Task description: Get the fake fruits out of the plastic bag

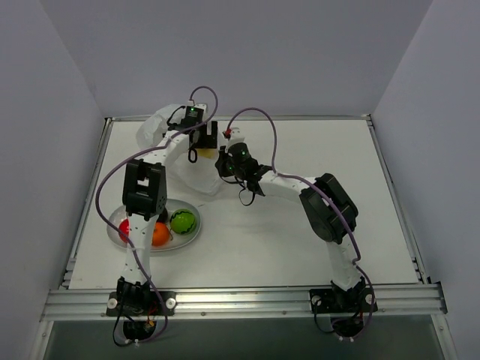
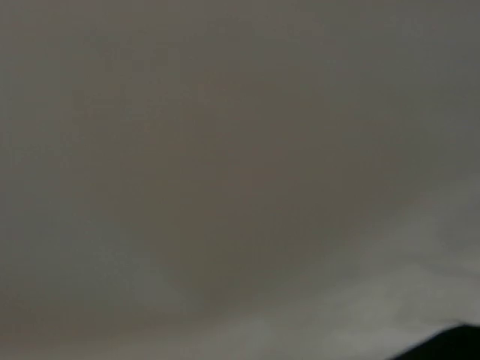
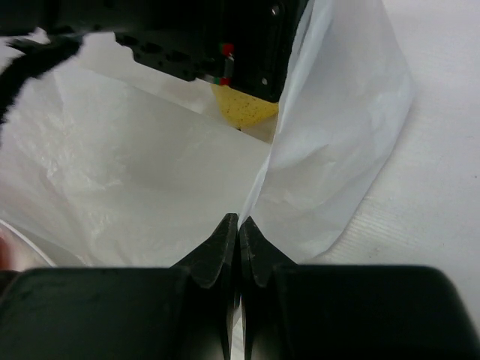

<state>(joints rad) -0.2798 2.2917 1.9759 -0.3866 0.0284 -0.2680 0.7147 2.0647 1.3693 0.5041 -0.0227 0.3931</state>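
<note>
White crinkly plastic fills most of the right wrist view. The plastic bag [image 3: 337, 135] is pinched at a fold by the right gripper [image 3: 238, 225]. Its fingertips are pressed together with the thin sheet caught between them, lower middle of the frame. At the top of that same view a yellow fruit [image 3: 244, 111] peeks out inside the bag, right under a black block of the other arm's hardware.

From the overhead camera the bag sits upper middle-left on the table [image 1: 315, 150], with both arms leaning over it. The left gripper [image 1: 204, 139] is over the bag's far end. Its fingers stand wide open, but honestly I can't tell whether it's got hold of anything. Its own wrist camera gives just a grey blur with a dark corner at the lower right.

Lower left of the overhead frame there's an oval plate [image 1: 193, 235], close to the bag's near edge. A red fruit [image 1: 124, 226], an orange fruit [image 1: 160, 235] and a green fruit [image 1: 183, 220] sit on it, out of the bag. A black link of the left arm covers part of the plate, so I can't say if anything else is on there.
</note>
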